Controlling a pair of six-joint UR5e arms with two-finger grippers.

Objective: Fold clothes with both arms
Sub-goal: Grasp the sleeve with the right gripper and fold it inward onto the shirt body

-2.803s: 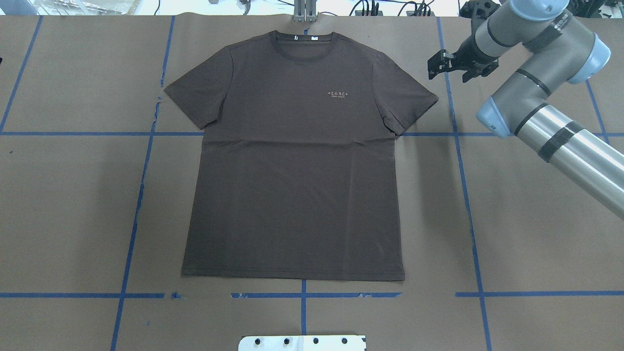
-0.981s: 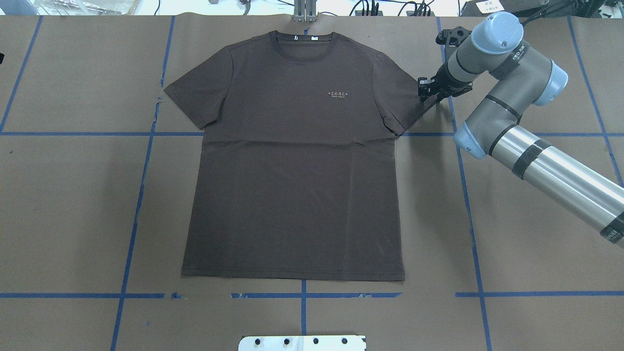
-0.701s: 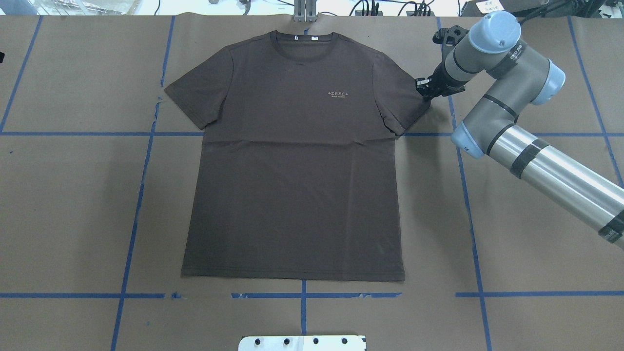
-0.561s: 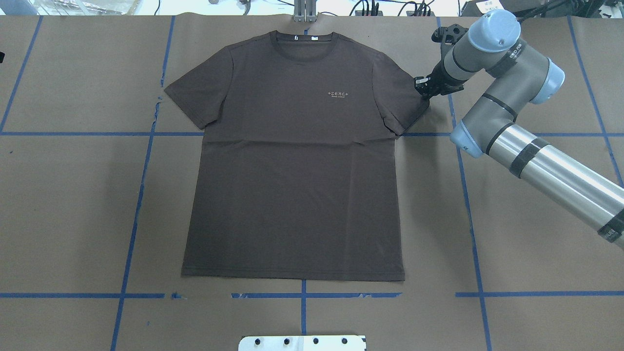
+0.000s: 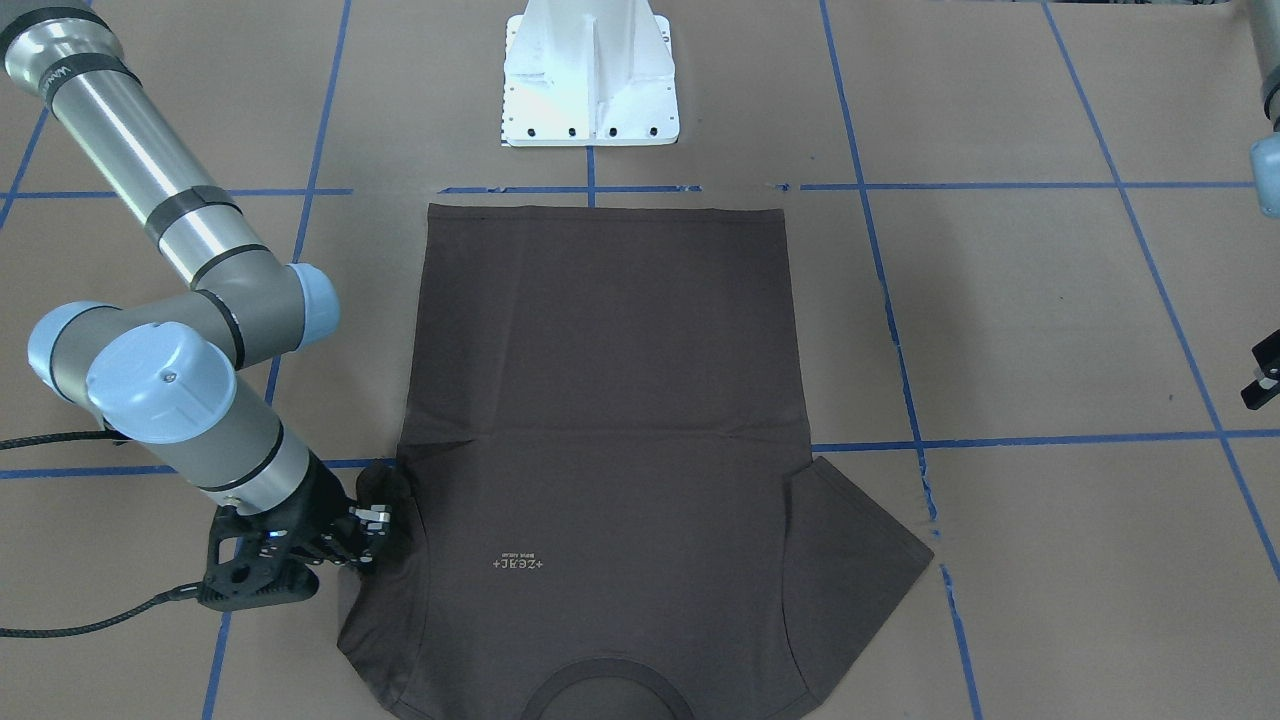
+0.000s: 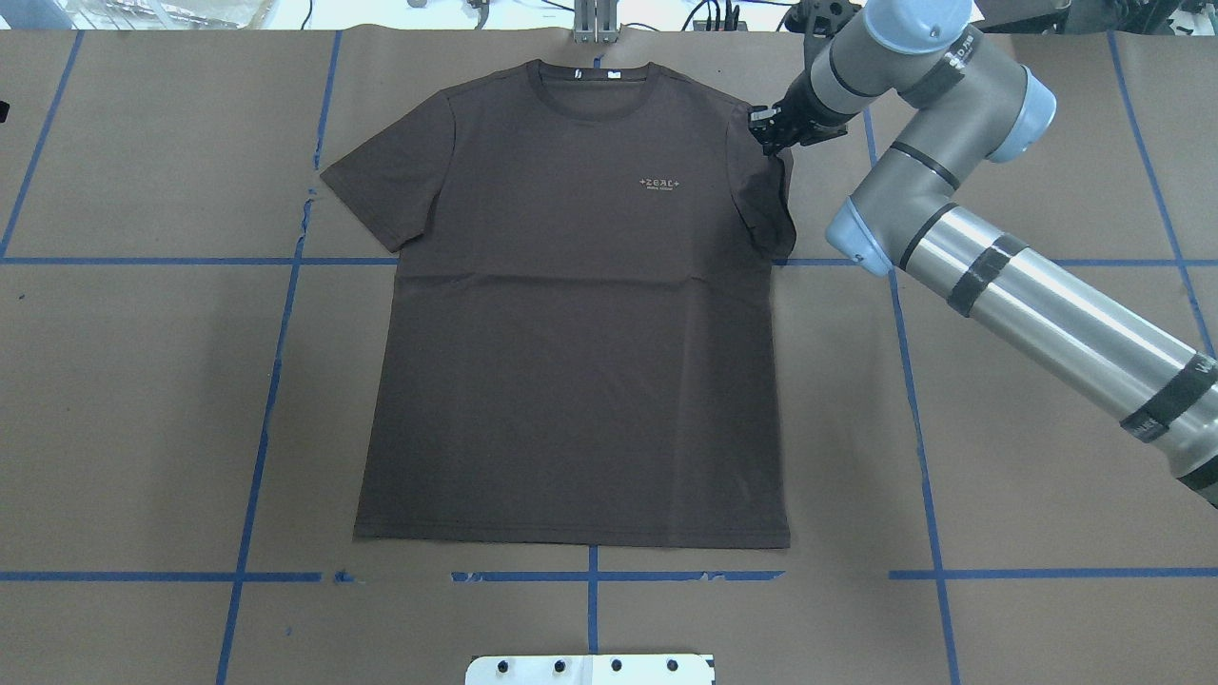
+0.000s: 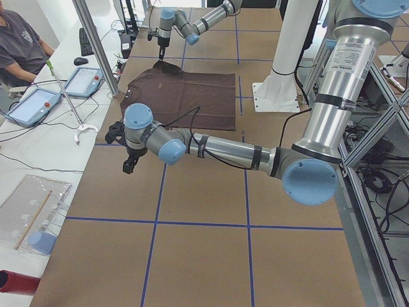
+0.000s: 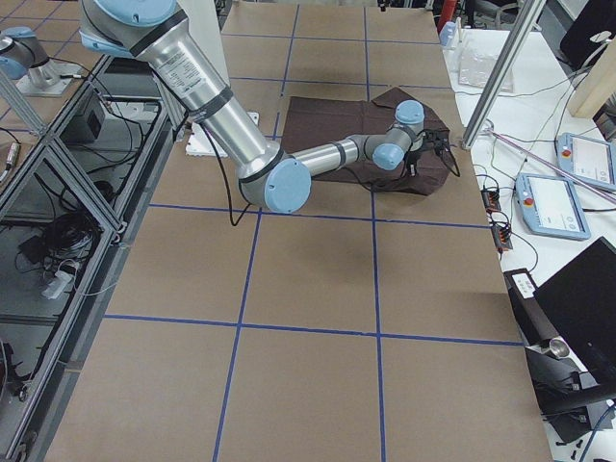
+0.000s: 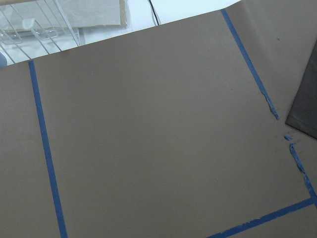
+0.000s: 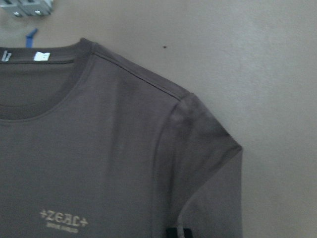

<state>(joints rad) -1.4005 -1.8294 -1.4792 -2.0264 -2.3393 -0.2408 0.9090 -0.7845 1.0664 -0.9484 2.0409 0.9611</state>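
We've got the T-shirt [image 6: 571, 333] lying flat and face up in the middle of the paper-covered table [image 6: 143, 381]. Its collar [image 5: 600, 668] points at the far edge and its hem [image 6: 571, 542] lies just short of the white pedestal base [image 5: 590, 75].

Room-wise, the far edge of the table is just beyond the collar, so that side is tight. On the robot's left there's a broad run of open paper past the left sleeve [image 6: 381, 181], crossed only by the blue tape lines [image 6: 273, 381]. The left gripper [image 7: 128, 163] hangs over that stretch, well apart from the shirt. We can't tell how its jaws stand, since it's cut off or too small wherever it shows.

The right gripper [image 6: 769, 133] is clenched on the outer end of the right sleeve [image 6: 766, 205], up by the shoulder seam. That sleeve is bunched and drawn in toward the body, so its outer edge runs steep instead of fanning out like the left one.

The shirt is dark grey-brown, with small pale lettering [image 6: 663, 183] on the chest and white neck tags [image 6: 614, 73] inside the collar. A faint crease runs across the body at armpit level, and the rest is smooth with straight side edges.
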